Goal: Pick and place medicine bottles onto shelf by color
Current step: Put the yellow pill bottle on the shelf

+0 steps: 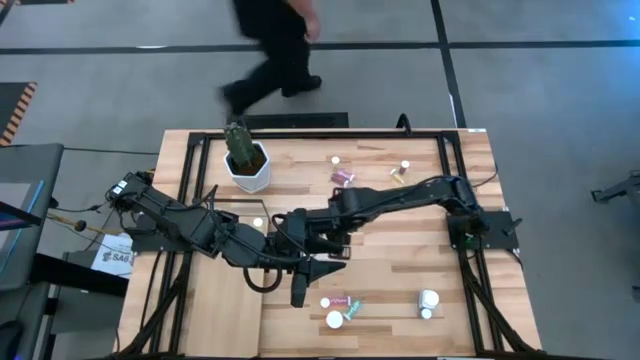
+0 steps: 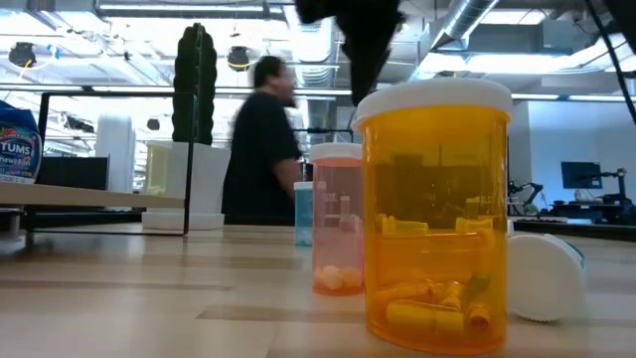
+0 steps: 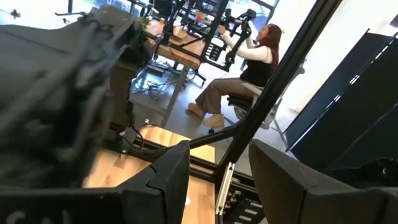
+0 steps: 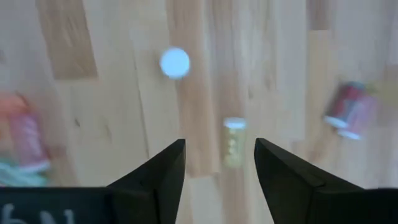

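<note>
Plant pot [image 1: 247, 167] behind arms; person [image 2: 260, 139] beyond table [image 1: 400, 250]

Overhead camera looks straight down; low camera sits close behind the amber bottle [image 2: 434, 214], facing the room

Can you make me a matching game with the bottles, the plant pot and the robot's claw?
1. orange see-through medicine bottle
2. pink see-through medicine bottle
3. white hexagonal plant pot
4. right gripper

A. open and empty
B. yellow pills inside
C. holds a green cactus
D. white pills at the bottom

Pairs: 1-B, 2-D, 3-C, 4-A.
</note>
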`<action>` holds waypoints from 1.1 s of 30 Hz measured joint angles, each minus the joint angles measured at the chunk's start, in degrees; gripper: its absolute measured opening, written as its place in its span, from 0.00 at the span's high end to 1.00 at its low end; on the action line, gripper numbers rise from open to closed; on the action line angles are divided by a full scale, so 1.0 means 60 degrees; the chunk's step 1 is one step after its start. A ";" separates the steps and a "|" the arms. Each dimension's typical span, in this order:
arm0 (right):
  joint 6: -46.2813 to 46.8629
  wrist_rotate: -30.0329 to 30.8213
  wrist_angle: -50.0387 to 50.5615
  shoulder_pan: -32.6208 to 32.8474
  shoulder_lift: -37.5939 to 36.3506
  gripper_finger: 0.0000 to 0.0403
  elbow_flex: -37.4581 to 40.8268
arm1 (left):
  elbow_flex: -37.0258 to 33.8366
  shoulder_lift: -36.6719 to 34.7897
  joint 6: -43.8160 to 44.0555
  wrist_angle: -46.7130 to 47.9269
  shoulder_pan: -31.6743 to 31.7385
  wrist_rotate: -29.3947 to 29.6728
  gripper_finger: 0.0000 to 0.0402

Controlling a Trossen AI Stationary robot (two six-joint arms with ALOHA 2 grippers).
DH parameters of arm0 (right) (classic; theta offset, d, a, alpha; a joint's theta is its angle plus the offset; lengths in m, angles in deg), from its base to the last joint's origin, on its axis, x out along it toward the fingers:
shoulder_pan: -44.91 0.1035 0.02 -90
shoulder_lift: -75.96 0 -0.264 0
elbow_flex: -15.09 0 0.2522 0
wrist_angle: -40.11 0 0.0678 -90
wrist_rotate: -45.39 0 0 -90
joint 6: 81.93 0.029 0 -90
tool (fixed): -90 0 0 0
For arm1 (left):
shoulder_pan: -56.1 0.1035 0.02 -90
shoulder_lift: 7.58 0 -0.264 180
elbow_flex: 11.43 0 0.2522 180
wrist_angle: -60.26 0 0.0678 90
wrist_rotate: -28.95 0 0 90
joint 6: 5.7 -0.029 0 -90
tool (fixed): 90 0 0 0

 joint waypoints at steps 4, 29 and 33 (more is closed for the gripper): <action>-0.0102 0.0220 -0.0373 0.0215 -0.0727 0.49 0.1626 | 0.0000 0.0000 -0.0158 -0.0004 0.0000 0.0004 0.62; -0.2140 -0.2171 -0.6446 -0.1672 -0.2810 0.52 0.8123 | 0.0000 0.0000 0.0190 -0.0011 0.0335 0.0523 0.62; -0.2212 -0.2541 -0.6728 -0.1901 -0.2414 0.52 0.8103 | 0.0000 0.0000 0.0297 0.0001 0.0335 0.0548 0.62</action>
